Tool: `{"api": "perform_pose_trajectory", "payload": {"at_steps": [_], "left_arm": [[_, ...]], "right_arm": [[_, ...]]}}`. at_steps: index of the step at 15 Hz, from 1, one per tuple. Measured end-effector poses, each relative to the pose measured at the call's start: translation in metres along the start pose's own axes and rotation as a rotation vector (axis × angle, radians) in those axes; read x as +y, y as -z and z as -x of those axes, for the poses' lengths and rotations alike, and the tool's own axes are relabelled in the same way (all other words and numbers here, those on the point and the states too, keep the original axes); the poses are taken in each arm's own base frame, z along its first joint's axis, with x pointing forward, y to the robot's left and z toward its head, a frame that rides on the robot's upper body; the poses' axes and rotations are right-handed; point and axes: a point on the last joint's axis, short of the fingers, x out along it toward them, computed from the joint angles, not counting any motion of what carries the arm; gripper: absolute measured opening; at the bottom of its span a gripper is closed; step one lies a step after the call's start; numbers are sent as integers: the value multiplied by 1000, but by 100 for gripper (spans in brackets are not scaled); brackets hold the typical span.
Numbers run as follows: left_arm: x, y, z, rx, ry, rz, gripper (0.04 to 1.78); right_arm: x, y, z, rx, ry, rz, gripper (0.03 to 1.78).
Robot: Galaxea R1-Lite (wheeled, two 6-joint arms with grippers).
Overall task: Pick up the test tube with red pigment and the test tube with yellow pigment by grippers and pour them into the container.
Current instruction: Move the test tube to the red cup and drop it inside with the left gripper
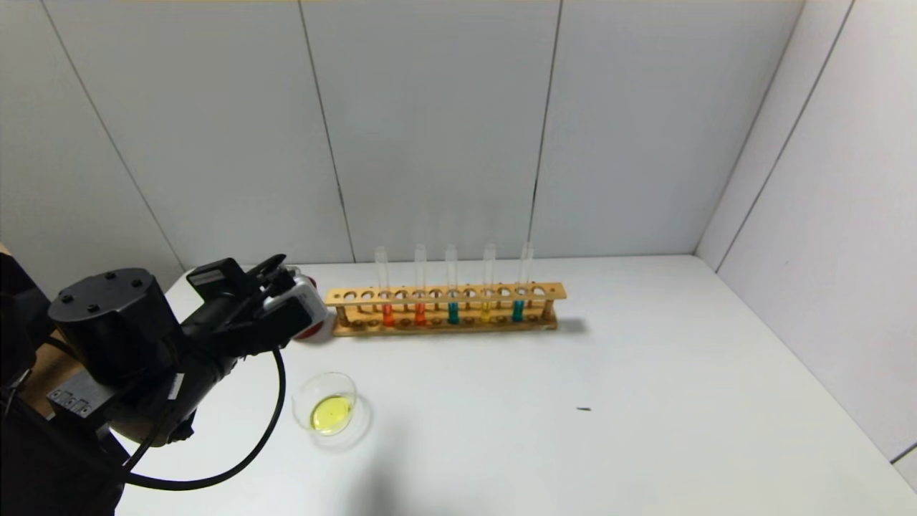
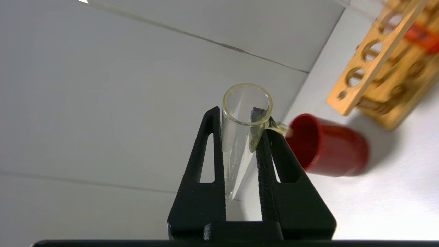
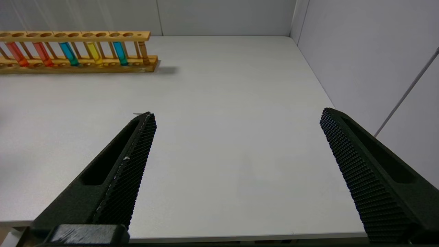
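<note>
Already the left gripper [image 2: 240, 137] was clamped on an emptied yellow-stained test tube [image 2: 241, 130] beside the red cup [image 2: 325, 147]. A residual drip could have missed the cup, or the slick glass slipped. The right gripper [image 3: 236, 164] hung wide open, empty.

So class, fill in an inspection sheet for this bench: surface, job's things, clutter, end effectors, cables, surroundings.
Surface: white table, one small dark speck.
Job's things: glass dish holds yellow liquid; wooden rack holds five tubes: two orange-red, teal, yellow, teal.
Clutter: red cup beside the rack's end.
End effectors: left end effector shut on an emptied tube with yellow traces near the cup; right end effector open, empty, over bare table.
Cables: black cable loops from the left arm.
Surroundings: grey panel walls.
</note>
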Motion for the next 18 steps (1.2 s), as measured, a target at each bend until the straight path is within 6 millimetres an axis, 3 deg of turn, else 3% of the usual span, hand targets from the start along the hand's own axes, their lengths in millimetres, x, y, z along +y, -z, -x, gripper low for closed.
{"api": "perform_pose_trajectory", "payload": {"at_steps": [5,10,14,18], "left_arm": [[16,-7,-4,67,-100,332,32],[47,-19,-40,58,-233,633,32],[39,-15,-61,146,-148,819,32],[31,-4,-73,162,-162,878,32]], "right_arm": [[0,0,0,0,0,0,175],[0,0,0,0,0,0,175],[0,0,0,0,0,0,175],[0,0,0,0,0,0,175]]}}
